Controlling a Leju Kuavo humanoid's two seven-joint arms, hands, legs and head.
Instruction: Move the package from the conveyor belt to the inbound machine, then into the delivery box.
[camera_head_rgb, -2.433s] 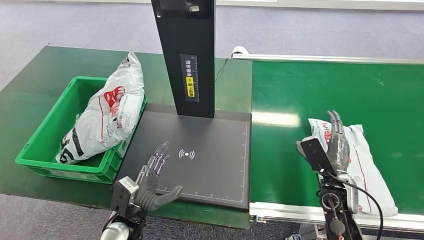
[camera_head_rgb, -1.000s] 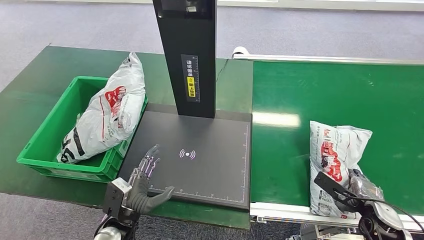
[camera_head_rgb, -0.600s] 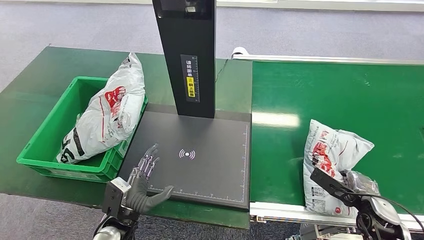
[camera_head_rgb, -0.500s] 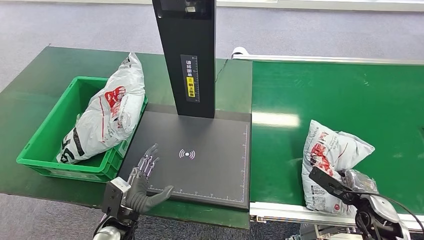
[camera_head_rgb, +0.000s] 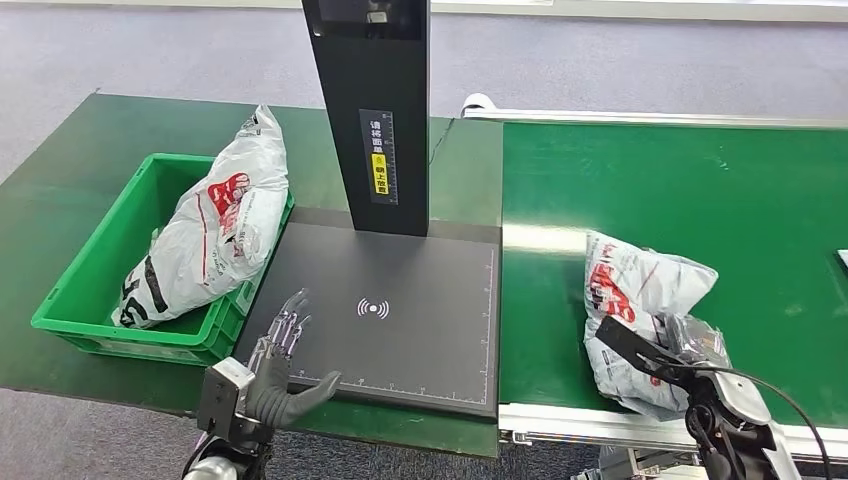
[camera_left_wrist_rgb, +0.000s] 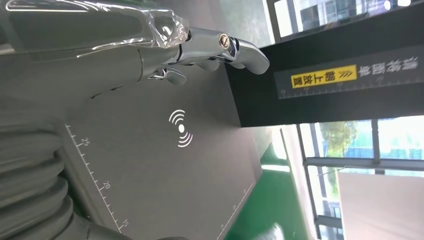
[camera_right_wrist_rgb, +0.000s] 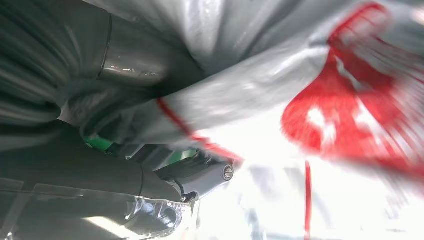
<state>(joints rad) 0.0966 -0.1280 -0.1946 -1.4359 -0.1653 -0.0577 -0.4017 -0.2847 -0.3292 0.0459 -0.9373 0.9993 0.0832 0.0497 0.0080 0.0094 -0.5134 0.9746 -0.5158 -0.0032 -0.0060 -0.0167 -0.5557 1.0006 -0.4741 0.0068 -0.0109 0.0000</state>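
The right hand (camera_head_rgb: 690, 345) grips the package (camera_head_rgb: 635, 300) over the conveyor belt (camera_head_rgb: 700, 190); the inbound machine (camera_head_rgb: 400, 310) lies to its left, nearer the empty, spread-fingered left hand (camera_head_rgb: 280, 365).

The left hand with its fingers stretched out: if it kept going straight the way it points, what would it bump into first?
Probably the black upright column. The left hand hovers open over the near edge of the dark scanner plate, fingers aimed across it toward the column's foot. If the hand tilts downward, it would meet the plate first; depth is unclear.
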